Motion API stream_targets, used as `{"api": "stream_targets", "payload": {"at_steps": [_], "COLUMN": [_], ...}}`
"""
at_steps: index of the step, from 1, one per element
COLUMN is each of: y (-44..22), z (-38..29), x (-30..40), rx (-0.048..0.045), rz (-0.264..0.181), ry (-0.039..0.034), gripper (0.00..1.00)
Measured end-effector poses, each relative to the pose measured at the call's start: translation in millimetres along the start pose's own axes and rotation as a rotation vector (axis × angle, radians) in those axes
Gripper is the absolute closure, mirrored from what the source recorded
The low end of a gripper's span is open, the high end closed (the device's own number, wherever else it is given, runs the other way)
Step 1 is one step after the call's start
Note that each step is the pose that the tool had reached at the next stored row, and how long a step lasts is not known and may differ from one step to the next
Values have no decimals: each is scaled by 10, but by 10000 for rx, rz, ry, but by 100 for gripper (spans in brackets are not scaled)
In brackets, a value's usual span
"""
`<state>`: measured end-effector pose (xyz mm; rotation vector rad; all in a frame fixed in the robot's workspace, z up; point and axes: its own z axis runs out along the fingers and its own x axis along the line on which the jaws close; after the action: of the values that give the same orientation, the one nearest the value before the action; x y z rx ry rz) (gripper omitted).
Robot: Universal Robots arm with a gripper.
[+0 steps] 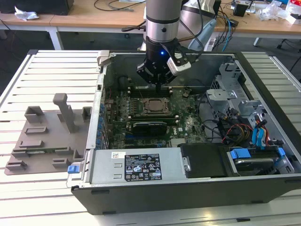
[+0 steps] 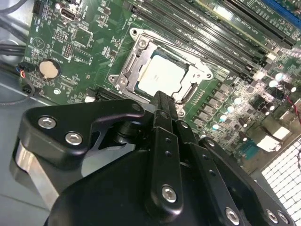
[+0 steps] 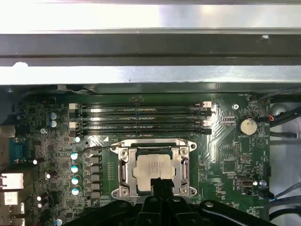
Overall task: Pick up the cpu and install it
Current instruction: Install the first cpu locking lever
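Observation:
The cpu (image 3: pixel 151 165) is a pale silvery square lying flat inside the dark metal socket frame (image 3: pixel 123 165) on the green motherboard; it also shows in the second wrist view (image 2: pixel 157 73) and the exterior view (image 1: pixel 153 104). My gripper (image 1: pixel 160 87) hangs inside the open computer case, just above the socket. In both wrist views its black fingers are pressed together, with the tip (image 2: pixel 164 101) (image 3: pixel 162 182) over one edge of the chip. Nothing is held between them. Whether the tip touches the chip is unclear.
Long memory slots (image 3: pixel 141 115) run beside the socket, and a long black card (image 1: pixel 149 126) lies on its other side. A power supply (image 1: pixel 136 165) and a drive cage with cables (image 1: pixel 244 127) crowd the case. A grey fixture (image 1: pixel 42 136) sits at the exterior view's left.

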<state>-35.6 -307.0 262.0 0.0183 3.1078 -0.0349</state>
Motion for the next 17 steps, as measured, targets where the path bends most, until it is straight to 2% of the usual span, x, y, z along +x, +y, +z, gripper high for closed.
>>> {"api": "stream_targets", "payload": {"at_steps": [11, 17], "y": [0, 0], "z": [0, 0], "x": [0, 0], "rx": [-60, -87], "rz": [-1809, -2599], "ry": [-41, -58], "gripper": [89, 89]}}
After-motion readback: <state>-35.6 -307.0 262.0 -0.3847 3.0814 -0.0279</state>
